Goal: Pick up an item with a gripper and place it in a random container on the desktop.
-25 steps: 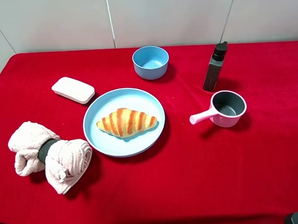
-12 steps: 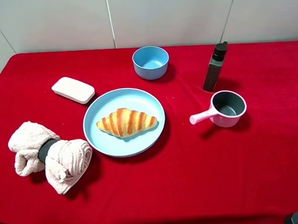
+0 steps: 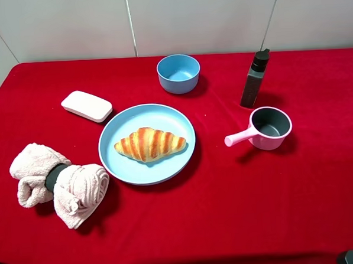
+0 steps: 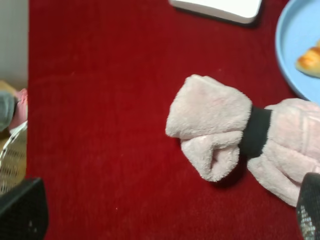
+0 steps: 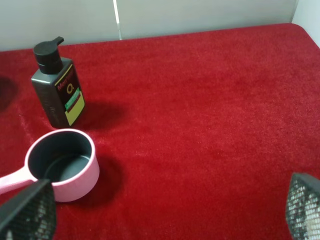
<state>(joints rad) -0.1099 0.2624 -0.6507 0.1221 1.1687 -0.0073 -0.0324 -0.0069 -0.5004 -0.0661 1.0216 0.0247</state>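
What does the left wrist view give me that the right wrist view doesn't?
Only the left wrist view shows the rolled pink towel with its black band, the white block's edge, the light-blue plate's rim and a tip of the croissant. Only the right wrist view shows the dark pump bottle and the pink saucepan. Both show the red cloth.

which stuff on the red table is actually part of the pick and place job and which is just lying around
Part of the job:
croissant, lying on the plate
light-blue plate
red desktop

Just lying about:
white soap-like block
rolled pink towel
small blue bowl
pink saucepan
dark pump bottle
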